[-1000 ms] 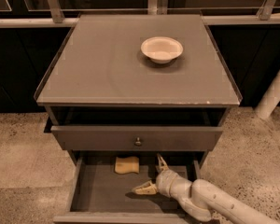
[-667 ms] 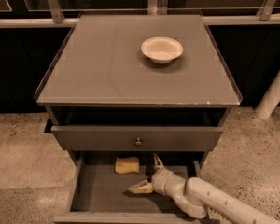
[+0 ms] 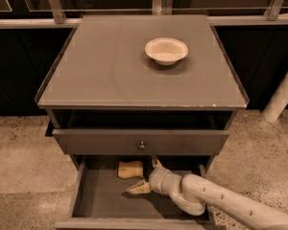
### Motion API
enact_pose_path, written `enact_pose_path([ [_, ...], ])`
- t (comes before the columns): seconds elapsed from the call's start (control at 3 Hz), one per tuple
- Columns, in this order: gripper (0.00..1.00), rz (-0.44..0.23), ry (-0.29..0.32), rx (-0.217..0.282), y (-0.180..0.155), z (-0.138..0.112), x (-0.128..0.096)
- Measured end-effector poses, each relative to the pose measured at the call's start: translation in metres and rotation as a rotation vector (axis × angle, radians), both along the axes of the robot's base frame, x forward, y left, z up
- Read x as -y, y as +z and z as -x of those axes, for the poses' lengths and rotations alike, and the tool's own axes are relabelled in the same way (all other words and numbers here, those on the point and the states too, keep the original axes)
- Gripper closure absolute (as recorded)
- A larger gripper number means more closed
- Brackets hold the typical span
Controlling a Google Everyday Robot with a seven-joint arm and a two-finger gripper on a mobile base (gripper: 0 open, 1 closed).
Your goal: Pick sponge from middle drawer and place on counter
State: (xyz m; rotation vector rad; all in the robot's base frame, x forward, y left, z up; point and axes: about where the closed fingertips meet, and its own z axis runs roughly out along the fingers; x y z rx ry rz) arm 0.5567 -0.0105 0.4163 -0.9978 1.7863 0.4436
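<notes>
Hovering low inside the pulled-out middle drawer (image 3: pixel 98 202), the gripper (image 3: pixel 147 175) stands spread wide open just beside the sponge (image 3: pixel 130 169) lying near the drawer's back, apparently lined up to close around it

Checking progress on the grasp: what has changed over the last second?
The gripper, jaws open, slid left across the middle drawer toward the sponge, but is not yet holding it. The sponge, the white bowl and the counter stayed as they were.
</notes>
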Motion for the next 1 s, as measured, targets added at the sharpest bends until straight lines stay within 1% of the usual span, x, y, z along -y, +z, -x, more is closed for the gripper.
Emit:
enact_pose_path([
  [0.33, 0.0, 0.018, 0.013, -0.01, -0.002, -0.006, -0.009],
  [1.0, 0.0, 0.021, 0.035, -0.08, -0.029, -0.006, -0.025],
])
